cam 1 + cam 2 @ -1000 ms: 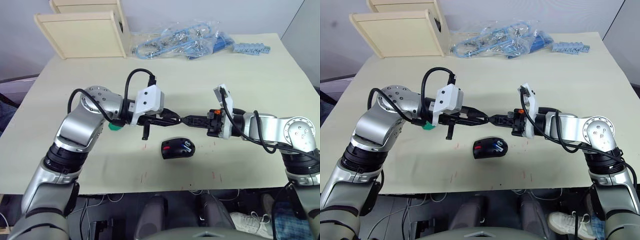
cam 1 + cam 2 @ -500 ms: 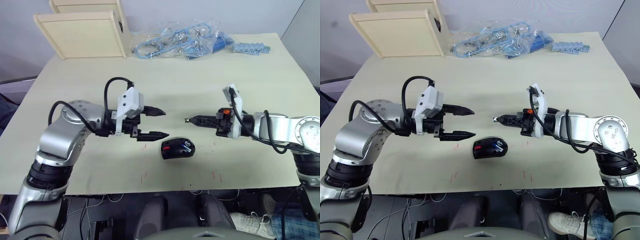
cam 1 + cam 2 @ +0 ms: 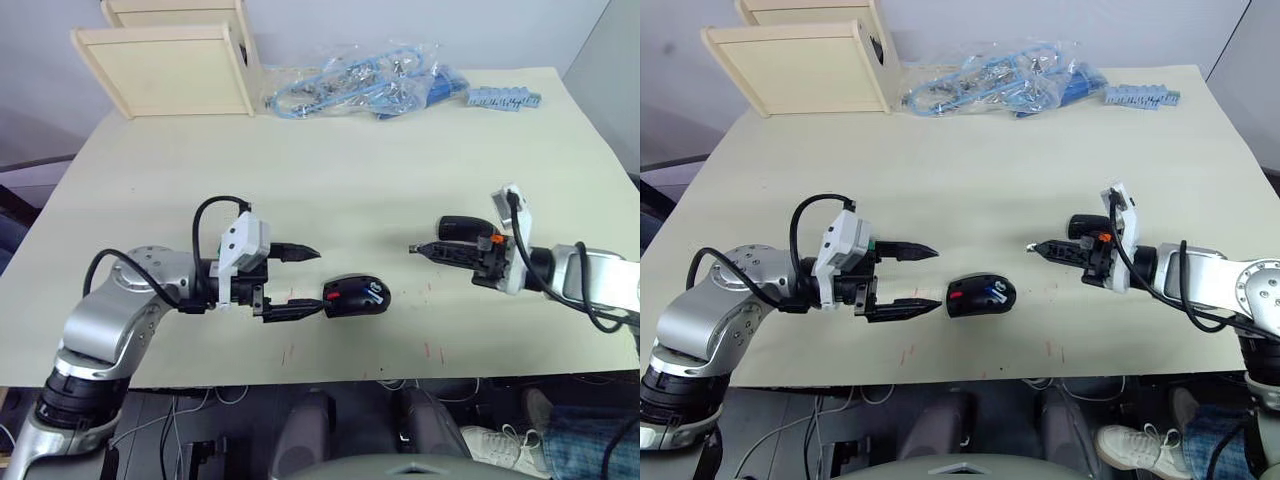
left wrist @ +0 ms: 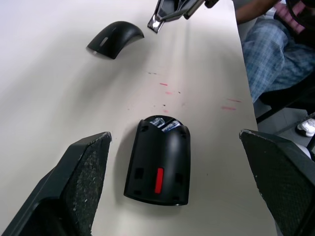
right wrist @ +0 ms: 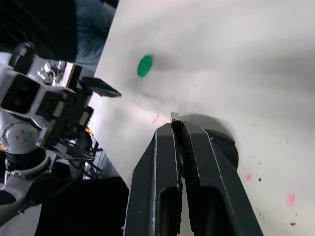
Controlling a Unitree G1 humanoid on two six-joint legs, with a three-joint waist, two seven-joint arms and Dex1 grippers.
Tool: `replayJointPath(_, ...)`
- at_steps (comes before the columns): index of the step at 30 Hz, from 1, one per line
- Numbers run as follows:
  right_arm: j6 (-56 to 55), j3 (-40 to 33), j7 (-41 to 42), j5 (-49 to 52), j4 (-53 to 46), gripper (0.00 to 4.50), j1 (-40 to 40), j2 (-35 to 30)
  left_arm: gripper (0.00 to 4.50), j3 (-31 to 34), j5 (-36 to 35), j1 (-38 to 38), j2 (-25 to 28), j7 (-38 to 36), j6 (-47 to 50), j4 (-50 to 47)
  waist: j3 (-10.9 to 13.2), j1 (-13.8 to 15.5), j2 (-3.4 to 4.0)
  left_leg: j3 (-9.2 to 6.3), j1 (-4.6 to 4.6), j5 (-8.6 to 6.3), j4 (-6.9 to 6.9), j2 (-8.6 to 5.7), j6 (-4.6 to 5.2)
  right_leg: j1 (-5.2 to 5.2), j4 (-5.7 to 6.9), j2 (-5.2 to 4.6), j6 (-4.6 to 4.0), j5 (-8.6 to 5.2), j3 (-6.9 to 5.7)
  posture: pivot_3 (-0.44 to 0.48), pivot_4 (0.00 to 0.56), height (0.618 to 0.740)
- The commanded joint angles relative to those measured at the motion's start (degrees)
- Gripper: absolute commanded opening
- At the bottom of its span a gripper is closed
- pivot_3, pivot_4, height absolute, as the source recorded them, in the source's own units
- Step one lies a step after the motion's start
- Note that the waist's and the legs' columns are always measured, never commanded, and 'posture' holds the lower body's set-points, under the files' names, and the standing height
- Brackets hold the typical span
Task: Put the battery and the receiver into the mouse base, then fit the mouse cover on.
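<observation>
Bare table [image 3: 350, 190] between left hand [image 3: 300, 282] and right hand [image 3: 412, 249]; mouse base [image 3: 355, 297] just beside the left.

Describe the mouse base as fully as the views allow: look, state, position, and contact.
The mouse base is a black oval shell lying flat on the cream table, near its front edge. A red strip shows on it, and blue-and-white parts, probably the battery, sit at one end. No cover is fitted; the mouse cover lies apart. The open left gripper has its lower fingertip right beside the base; contact cannot be told. The shut right gripper is clear of it.
</observation>
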Motion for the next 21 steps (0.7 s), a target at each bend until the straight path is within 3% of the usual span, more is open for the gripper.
replayJointPath(1, -1.1, -5.9, 3.1, 1.3, -3.5, 0.00, 4.4, -2.6, 4.44, -1.2, 2.7, 1.2, -0.1, -1.9, -6.0, 2.5, 0.0, 0.2, 0.02, 0.00, 0.00, 0.00, 0.00, 0.00, 0.00, 0.00, 0.00, 0.00, 0.00, 0.00, 0.00, 0.000, 0.150, 0.740)
replayJointPath(11, -4.4, -9.9, 4.7, 1.3, -7.8, 0.00, 14.0, -5.7, 4.44, -8.7, 11.6, -0.3, -4.6, -3.6, -18.8, 13.2, 0.0, 0.0, 0.03, 0.07, 0.04, 0.00, 0.01, 0.00, 0.00, 0.03, 0.00, 0.01, 0.00, 0.00, 0.06, 0.000, 0.150, 0.740)
replayJointPath(21, -7.0, -11.0, 4.7, 1.3, -10.4, 0.00, 18.0, -6.7, 4.44, -12.3, 15.2, -4.0, -8.8, -3.9, -23.1, 19.0, 0.0, 0.1, 0.03, 0.07, 0.01, 0.00, 0.02, 0.01, 0.00, 0.03, -0.02, 0.00, 0.01, 0.01, 0.06, 0.000, 0.150, 0.740)
